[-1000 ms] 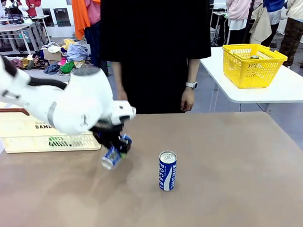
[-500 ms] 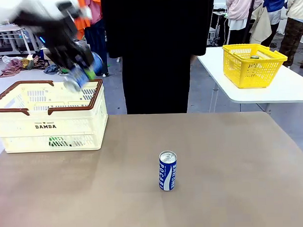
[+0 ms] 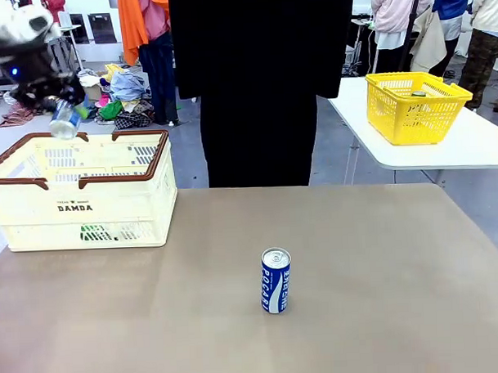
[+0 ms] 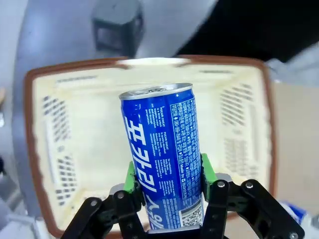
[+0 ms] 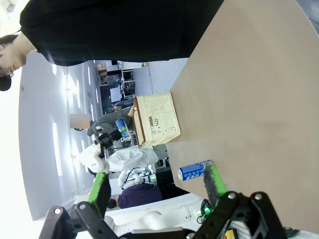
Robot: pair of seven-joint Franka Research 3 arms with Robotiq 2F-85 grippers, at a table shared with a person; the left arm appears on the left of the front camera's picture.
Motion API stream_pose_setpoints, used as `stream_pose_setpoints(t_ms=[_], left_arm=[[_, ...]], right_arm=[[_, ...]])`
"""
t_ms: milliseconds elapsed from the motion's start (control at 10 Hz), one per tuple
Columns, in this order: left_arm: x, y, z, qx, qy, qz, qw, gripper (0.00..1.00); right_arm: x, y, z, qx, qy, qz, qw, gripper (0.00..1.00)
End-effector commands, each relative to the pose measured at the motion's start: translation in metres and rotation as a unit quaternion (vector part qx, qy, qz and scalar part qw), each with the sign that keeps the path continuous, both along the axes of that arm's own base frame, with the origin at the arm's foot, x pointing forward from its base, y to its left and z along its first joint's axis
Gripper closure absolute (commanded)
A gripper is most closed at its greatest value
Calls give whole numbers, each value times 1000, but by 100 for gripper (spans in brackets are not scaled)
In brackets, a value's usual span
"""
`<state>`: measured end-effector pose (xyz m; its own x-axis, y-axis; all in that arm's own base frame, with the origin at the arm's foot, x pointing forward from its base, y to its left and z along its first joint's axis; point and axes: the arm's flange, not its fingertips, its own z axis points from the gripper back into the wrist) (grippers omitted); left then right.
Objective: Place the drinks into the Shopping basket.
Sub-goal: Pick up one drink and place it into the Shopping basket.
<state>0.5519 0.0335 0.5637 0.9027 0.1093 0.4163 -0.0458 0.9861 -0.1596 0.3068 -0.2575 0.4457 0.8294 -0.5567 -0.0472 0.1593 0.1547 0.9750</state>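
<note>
Progress: partway. My left gripper (image 4: pixel 167 175) clamps a slim blue metal can with white lettering (image 4: pixel 160 149) above the large cream slotted plastic basket with brown rim (image 3: pixel 86 210); not yet released. Long axis across the gripper, silver top tipped toward the wrist camera. A second blue can (image 3: pixel 275 280) stands upright on the brown table (image 3: pixel 401 312), unfetched. My right gripper (image 5: pixel 155 185) is spread, empty.

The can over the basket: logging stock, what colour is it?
The can is blue with white lettering; left wrist view shows best.
</note>
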Motion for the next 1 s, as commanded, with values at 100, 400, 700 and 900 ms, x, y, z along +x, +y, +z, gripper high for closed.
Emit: stream_pose_setpoints(t_ms=[100, 400, 700, 900], left_arm=[[0, 20, -32, -14, 46, 30, 998, 100], [1, 34, -74, -6, 90, 9, 996, 100], [3, 26, -101, 25, 121, -3, 992, 100], [5, 22, -119, 32, 135, -6, 990, 100]], right_arm=[[-1, 2, 2, -2, -4, -1, 1000, 0], [-1, 2, 2, -2, -4, -1, 1000, 0], [-1, 2, 2, -2, -4, -1, 1000, 0], [-1, 2, 2, -2, -4, -1, 1000, 0]])
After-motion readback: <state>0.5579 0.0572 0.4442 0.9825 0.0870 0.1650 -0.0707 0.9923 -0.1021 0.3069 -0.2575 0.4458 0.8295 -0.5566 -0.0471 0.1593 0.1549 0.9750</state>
